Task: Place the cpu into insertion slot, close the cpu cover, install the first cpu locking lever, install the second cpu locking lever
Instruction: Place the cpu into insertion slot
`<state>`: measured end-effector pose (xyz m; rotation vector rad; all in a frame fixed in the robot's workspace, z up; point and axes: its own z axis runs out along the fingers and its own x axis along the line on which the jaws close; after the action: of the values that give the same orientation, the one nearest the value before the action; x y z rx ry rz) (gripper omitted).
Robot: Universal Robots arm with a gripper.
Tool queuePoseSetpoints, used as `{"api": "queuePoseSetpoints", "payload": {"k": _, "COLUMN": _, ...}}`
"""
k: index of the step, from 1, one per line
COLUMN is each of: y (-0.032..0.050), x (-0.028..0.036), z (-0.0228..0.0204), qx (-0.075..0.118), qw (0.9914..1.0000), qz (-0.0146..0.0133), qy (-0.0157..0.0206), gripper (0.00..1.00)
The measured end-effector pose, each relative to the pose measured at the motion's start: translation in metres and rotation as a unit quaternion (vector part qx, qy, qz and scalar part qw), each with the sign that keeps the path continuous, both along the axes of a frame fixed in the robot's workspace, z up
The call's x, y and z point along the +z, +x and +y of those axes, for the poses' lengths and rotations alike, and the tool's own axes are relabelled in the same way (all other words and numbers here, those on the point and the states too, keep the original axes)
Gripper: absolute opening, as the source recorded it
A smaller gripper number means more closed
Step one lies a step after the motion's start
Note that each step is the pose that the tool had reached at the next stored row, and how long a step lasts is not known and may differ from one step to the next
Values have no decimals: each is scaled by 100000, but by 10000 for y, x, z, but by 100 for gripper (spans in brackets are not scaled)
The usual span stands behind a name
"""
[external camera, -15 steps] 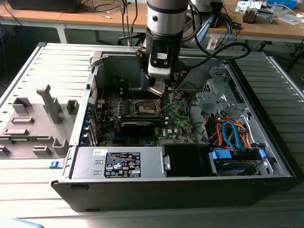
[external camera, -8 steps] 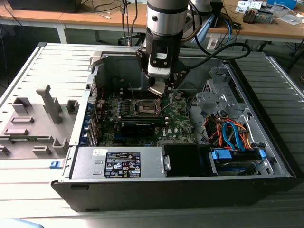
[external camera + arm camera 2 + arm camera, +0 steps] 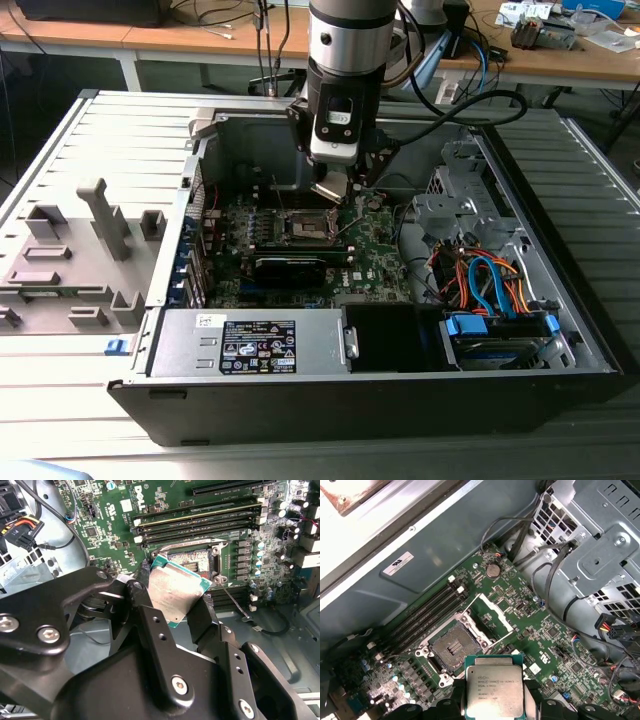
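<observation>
— What stands around the claw, biggest thing first?

— The open computer case (image 3: 380,405) walls it in on every side. The claw (image 3: 338,188) hangs inside it, over the green board (image 3: 385,255). Well off to the exterior view's right of the claw is the drive cage (image 3: 455,215), with orange and blue cables (image 3: 485,275) below it. The power supply (image 3: 250,345) lies on the camera's side of the claw.

— Anything crowding the target?

— A long black block (image 3: 290,268) lies just beyond the insertion slot (image 3: 454,647), further from the claw. Memory slots (image 3: 422,617) run alongside it, and a thin lever rod (image 3: 234,600) juts out at one corner.

— And the slot itself?

— It sits below the claw and a little ahead of it, with a dark centre and a silvery rim. The cpu cover (image 3: 492,620), a thin frame, is swung open just beside it, with board showing through its window.

— The cpu (image 3: 494,690)?

— It is clenched between the claw's black fingers (image 3: 202,617) and held clear above the board, short of the slot. It is a small flat square with a dull silvery top, faint print and a green edge.
</observation>
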<state>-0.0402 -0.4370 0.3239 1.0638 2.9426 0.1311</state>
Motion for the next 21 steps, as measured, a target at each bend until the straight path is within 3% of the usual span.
{"api": "queuePoseSetpoints", "payload": {"k": 21, "y": 0, "x": -1, "z": 0, "qx": -1025, "qw": 99995, "qz": -5, "qy": 6, "gripper": 55}}
